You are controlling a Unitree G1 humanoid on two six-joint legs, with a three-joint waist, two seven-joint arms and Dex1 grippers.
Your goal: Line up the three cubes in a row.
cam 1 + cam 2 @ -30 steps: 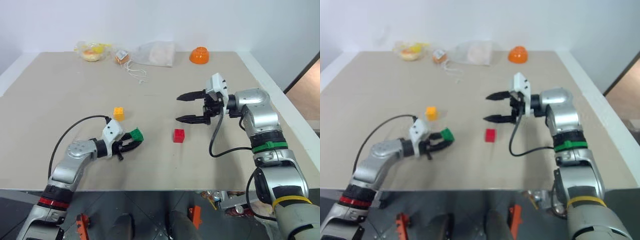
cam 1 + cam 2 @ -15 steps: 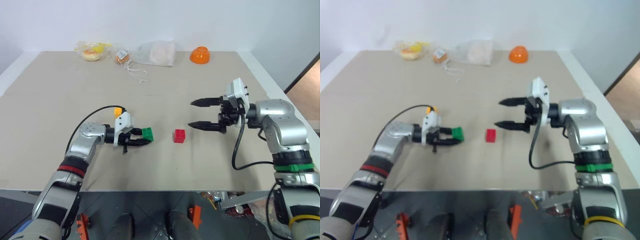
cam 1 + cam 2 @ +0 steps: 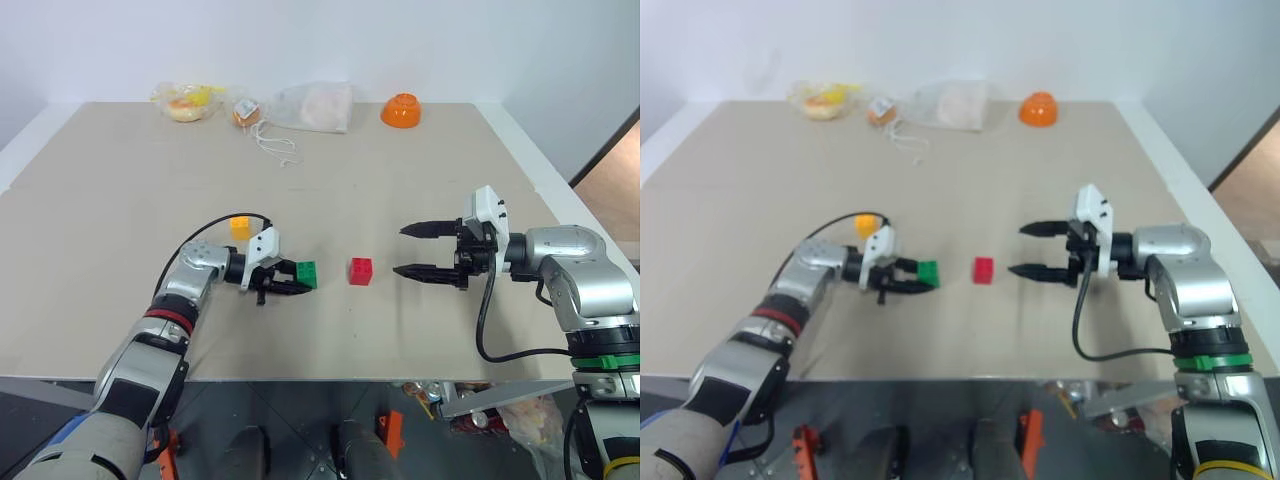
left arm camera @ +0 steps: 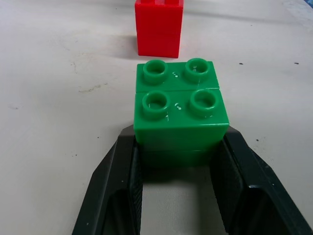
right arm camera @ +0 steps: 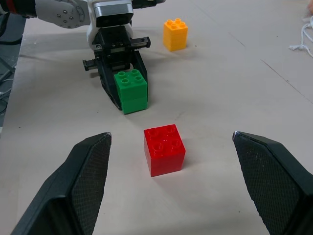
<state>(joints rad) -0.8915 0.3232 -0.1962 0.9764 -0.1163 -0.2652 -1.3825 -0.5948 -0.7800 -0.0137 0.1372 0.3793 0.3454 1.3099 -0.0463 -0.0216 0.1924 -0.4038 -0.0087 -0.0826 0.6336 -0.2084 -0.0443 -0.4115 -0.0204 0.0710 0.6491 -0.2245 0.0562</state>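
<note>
My left gripper [image 3: 299,279] is shut on the green cube [image 3: 307,274], gripping its sides low at the table surface [image 3: 120,200]. The studded top faces up in the left wrist view, green cube [image 4: 178,110] between the black fingers [image 4: 117,186]. The red cube [image 3: 360,271] stands just to the right of it with a small gap, and also shows as the red cube [image 5: 164,149] in the right wrist view. The yellow-orange cube [image 3: 240,227] sits behind the left wrist. My right gripper [image 3: 400,250] hangs open to the right of the red cube, pointing at it, with nothing between its fingers [image 5: 73,191].
At the table's far edge sit an orange bowl [image 3: 399,110], a clear bag [image 3: 312,106] and a bag with yellow contents [image 3: 185,102]. A white string [image 3: 272,145] lies in front of them. The table's right edge [image 3: 560,190] runs close behind my right arm.
My left gripper has carried the green cube to the right, close beside the red cube. My right gripper has drawn back to the right, still open.
</note>
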